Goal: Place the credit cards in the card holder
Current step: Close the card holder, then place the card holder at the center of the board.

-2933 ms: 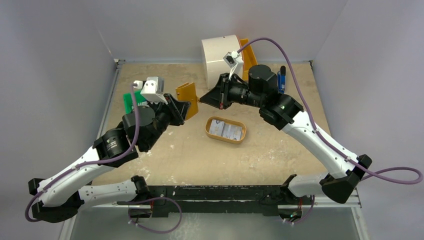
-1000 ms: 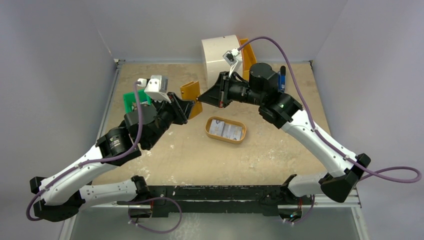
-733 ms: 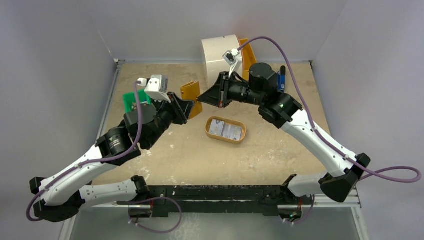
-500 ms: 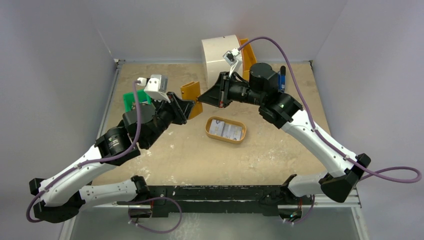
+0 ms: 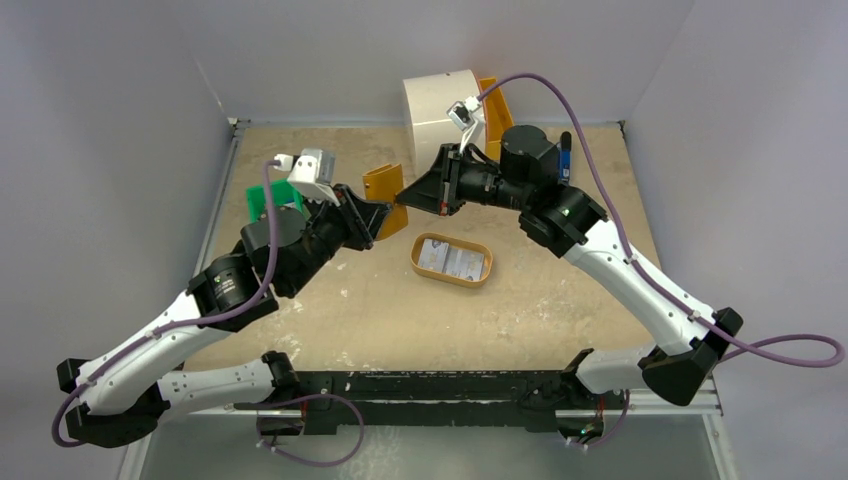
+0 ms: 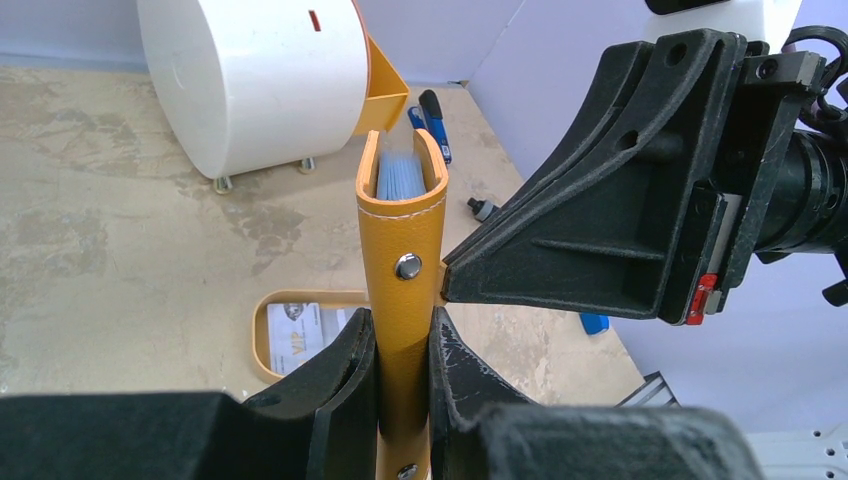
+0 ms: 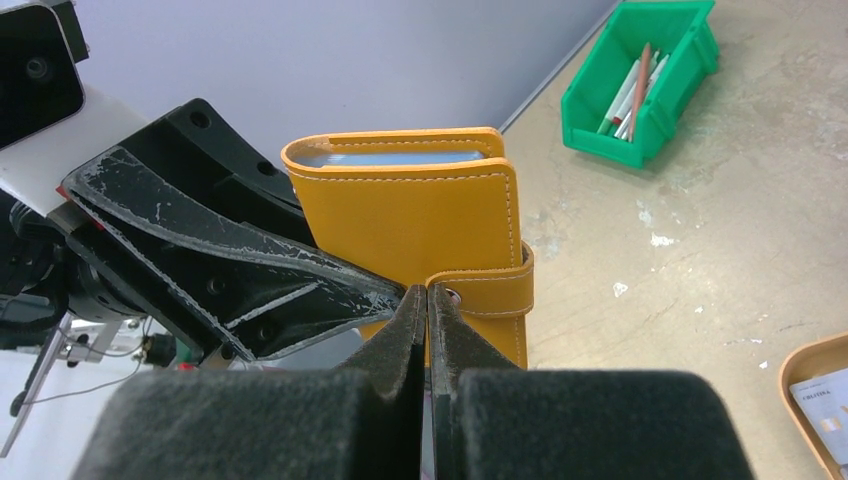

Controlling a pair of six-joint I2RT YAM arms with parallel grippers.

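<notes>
Left wrist view: card holder point(image 6: 404, 215) is clamped upright in left end effector point(image 6: 402, 350), and pinched at its snap strap point(image 7: 497, 291) by right end effector point(image 7: 428, 305).

Tabletop point(image 5: 400, 320): tan board, scuffed, with pale stains, filling the centre of the top view. Walls point(image 5: 110, 140): plain pale grey-lilac panels at frame left, top and right. Metal edge strip point(image 5: 225, 170) along the board's left side. Lighting even, shadows soft.

obstacles: white drum point(image 5: 435, 105) behind card holder point(image 5: 382, 185), tray point(image 5: 445, 279) near its front-right | free: tabletop point(image 5: 450, 330) toward arm bases
</notes>
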